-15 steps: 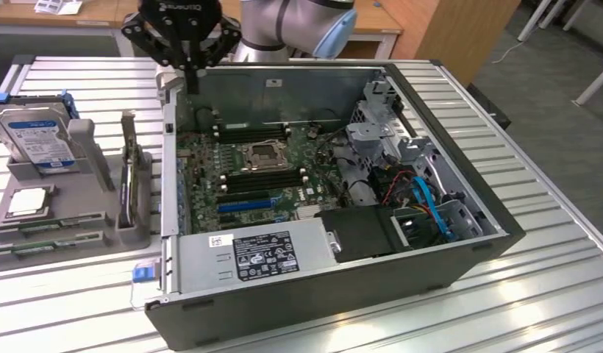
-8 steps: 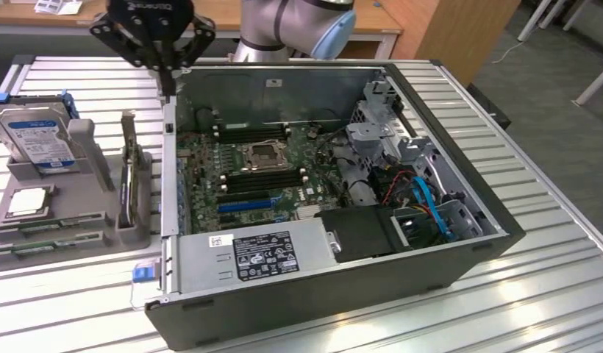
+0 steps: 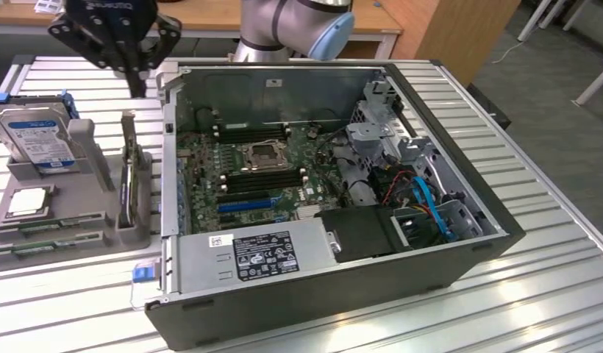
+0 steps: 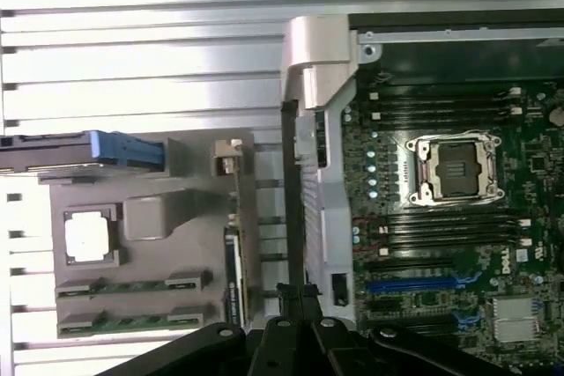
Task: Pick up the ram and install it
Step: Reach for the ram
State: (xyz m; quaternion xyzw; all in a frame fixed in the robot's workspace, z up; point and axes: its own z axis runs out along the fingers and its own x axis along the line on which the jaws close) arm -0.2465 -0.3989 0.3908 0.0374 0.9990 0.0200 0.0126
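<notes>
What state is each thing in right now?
Ram sticks: both lying in the holder.
Gripper: hovering by the case wall, carrying nothing.
Computer case: open, on its side.
Processor socket: empty.
Memory slots: empty.
Hard drive: upright in the holder.
Processor chip: flat in its recess.

ram stick one [image 4: 132,286]: long thin green board with small dark chips in a row, sitting in a slot of the gray holder [image 4: 159,217], right next to the square silver chip's pocket
ram stick two [image 4: 123,321]: same look, in the next slot over, parallel to the first and just beside it
pose: both lie lengthwise, level, with gray tabs over their ends
state: neither is lifted; both are outside the open PC case [image 3: 448,265], off to the exterior view's left
</notes>
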